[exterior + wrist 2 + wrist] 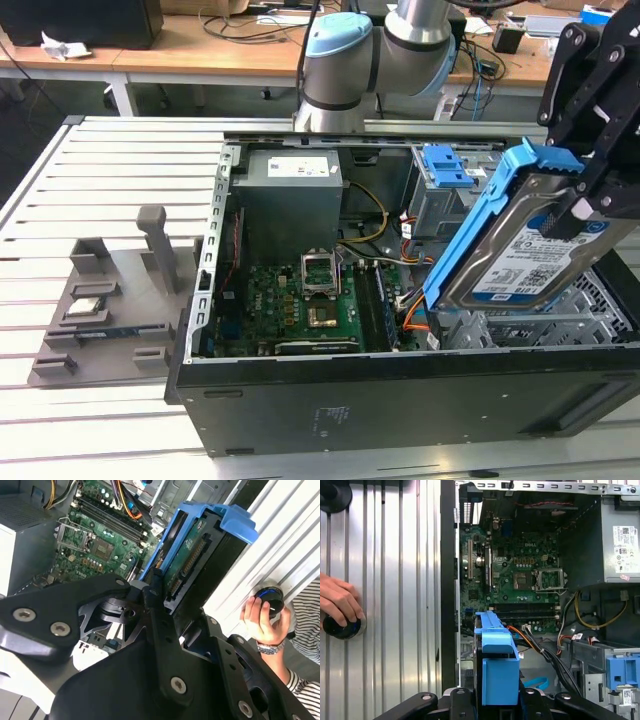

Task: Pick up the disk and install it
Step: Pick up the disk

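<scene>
**Disk held tilted over the open computer case**

Nearest in the exterior view, the black side wall of the open computer case (400, 400) is lying along the slatted metal counter (100, 180). Just behind that wall, at the exterior view's right, the disk (530, 250) is hanging in the air above a perforated metal bay. It is tilting steeply, with its labelled face turned toward the camera and its lower end dipping toward the case interior. The hand (590, 195) is clamping the disk at its upper end, one black finger lying against the labelled face. The blue bracket is framing the drive on the edge away from the hand.

In the second wrist view the disk (195, 555) is reaching out from between the black fingers (157, 587), which are pressing on both sides of it. In the first wrist view the bracket's blue end (497, 670) is standing up between the hand's linkages.

Deeper in the case, the green motherboard (310, 300) is lying flat, with the grey power supply (290, 190) beyond it and a blue-latched cage (445, 165) to the exterior view's right. On the counter beside the case, a person's fingers (337, 605) are resting on a round black knob (342, 627). Farthest back, the robot arm (370, 50) is rising behind the case.
</scene>
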Tool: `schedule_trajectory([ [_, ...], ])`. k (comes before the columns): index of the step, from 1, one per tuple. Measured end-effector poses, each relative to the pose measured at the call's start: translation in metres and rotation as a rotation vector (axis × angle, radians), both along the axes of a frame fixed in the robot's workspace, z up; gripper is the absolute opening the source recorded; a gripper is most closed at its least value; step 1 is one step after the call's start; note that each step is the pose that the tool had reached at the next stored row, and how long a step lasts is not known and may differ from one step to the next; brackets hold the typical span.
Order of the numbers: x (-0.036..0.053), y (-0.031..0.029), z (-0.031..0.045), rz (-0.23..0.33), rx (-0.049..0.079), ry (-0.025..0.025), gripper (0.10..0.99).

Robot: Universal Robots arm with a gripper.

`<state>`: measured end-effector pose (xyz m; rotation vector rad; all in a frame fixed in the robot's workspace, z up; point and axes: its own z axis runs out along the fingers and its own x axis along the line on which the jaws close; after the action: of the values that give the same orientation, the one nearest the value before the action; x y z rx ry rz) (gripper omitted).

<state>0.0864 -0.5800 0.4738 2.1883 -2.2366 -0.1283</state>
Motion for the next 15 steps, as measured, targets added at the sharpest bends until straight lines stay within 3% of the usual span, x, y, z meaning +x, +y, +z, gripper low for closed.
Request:
schedule_trajectory([
  [4,0.0004,0.0,-0.0077,0.0,0.0,0.0,0.365],
  [15,0.0013,0.0,-0.0188,0.0,-0.001,0.0,0.365],
])
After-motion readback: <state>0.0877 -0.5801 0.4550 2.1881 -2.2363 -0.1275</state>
